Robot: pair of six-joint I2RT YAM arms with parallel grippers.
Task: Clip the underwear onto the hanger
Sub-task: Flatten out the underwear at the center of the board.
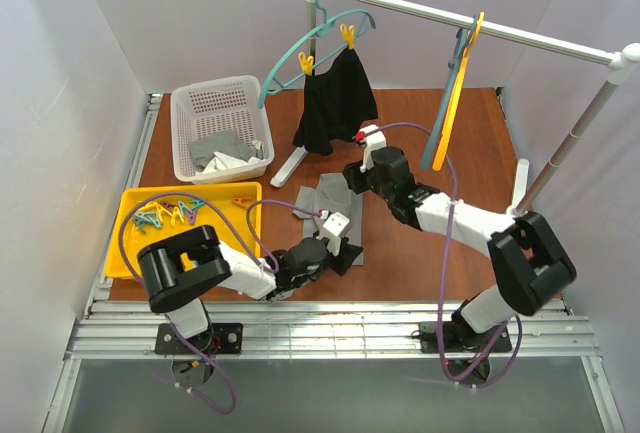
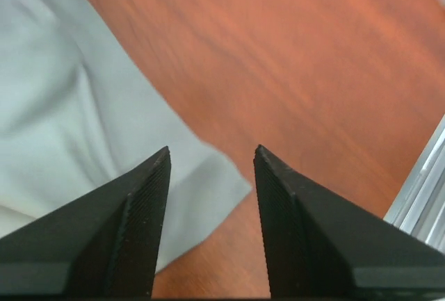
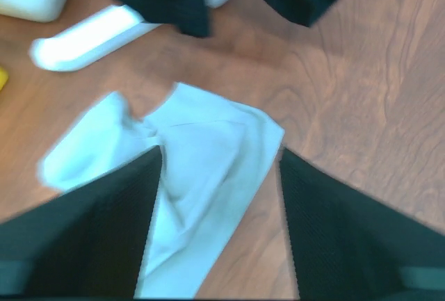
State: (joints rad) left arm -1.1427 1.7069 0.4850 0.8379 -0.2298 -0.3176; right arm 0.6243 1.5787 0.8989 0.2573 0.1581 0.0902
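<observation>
Finding: the task is at an early stage, with nothing yet clipped. The underwear (image 1: 331,197) lies crumpled on the tabletop (image 1: 410,253) between your two arms, in neither grip. The hanger (image 1: 452,103) hangs by its hook from the rail (image 1: 520,35), well apart from the garment and carrying nothing. In my judgement, all of the work remains: lifting the underwear, bringing it to the hanger and fastening it there. The black garment (image 1: 338,103) on the teal hanger (image 1: 300,53) is no part of this job.

Pose: your left arm lies low along the near edge of the tabletop, reaching right. Its wrist view shows the left pincer (image 2: 211,153) with jaws moderately parted over a corner of the grey cloth. Cloth and bare wood show through the gap, and nothing is clamped. Your right arm reaches in from the right and bends down over the far side of the garment, near the hem of the black garment. The right pincer (image 3: 220,149) also stands parted, its jaws straddling a fold of the cloth from above without closing on it. Whether either set of tips touches the fabric cannot be told from these views.
</observation>
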